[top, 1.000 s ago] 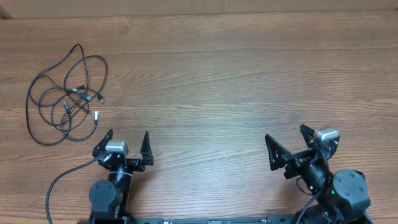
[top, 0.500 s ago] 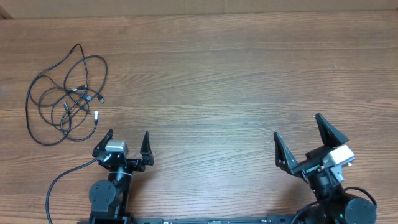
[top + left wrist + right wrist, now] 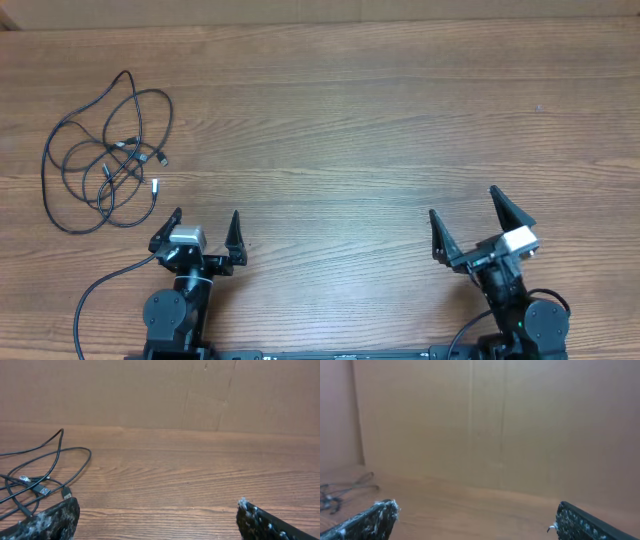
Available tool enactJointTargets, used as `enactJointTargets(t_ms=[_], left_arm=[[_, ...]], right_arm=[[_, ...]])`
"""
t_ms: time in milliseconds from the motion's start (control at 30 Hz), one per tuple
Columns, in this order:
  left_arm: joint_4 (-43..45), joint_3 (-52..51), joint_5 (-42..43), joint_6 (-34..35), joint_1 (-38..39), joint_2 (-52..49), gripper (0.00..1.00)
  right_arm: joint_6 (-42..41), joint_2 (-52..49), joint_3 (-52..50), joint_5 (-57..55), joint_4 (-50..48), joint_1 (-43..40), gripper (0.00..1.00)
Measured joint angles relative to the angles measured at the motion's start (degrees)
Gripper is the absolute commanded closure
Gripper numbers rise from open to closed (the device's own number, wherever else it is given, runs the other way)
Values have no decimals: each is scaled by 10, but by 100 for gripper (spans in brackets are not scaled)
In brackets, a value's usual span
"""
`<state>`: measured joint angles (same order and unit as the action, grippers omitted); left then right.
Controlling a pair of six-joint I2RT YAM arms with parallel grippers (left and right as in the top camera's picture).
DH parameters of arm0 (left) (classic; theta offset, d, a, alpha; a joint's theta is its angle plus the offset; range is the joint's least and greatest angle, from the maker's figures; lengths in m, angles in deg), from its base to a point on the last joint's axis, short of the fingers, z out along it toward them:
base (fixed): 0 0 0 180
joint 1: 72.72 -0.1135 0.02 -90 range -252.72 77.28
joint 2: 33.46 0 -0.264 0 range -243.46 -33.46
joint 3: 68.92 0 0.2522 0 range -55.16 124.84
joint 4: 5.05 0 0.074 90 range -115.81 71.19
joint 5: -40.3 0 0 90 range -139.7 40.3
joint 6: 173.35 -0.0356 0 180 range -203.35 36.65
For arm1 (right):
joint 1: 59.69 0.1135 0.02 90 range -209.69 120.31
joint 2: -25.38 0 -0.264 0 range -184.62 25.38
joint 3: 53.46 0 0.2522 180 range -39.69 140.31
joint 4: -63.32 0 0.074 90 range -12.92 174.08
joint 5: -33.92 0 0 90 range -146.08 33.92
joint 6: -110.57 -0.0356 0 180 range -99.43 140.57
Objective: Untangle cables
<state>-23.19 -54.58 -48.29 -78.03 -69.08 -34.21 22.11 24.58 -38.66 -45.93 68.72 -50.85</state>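
Observation:
The cables (image 3: 105, 160) lie in a tangled heap of thin black loops with small silver plugs at the table's far left. They also show at the left edge of the left wrist view (image 3: 40, 480) and faintly at the left edge of the right wrist view (image 3: 335, 495). My left gripper (image 3: 206, 222) is open and empty, just right of and nearer than the heap. My right gripper (image 3: 463, 208) is open and empty at the front right, far from the cables.
A brown cardboard wall (image 3: 200, 395) stands along the table's far edge. A thicker black arm wire (image 3: 95, 295) curves off the left gripper's wrist at the front left.
My right gripper has swung about near the front right, turning and shifting a little forward over the last second. The left arm and the cables have not moved.

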Motion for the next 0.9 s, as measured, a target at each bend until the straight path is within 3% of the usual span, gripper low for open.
enactJointTargets(t_ms=[200, 433, 900], left_arm=[[0, 0, 0, 0, 0, 0, 0], [0, 0, 0, 0, 0, 0, 0], [0, 0, 0, 0, 0, 0, 0]], right_arm=[[0, 2, 0, -3, 120, -17, 0], [49, 2, 0, -17, 128, -17, 0], [60, 2, 0, -46, 130, -18, 0]])
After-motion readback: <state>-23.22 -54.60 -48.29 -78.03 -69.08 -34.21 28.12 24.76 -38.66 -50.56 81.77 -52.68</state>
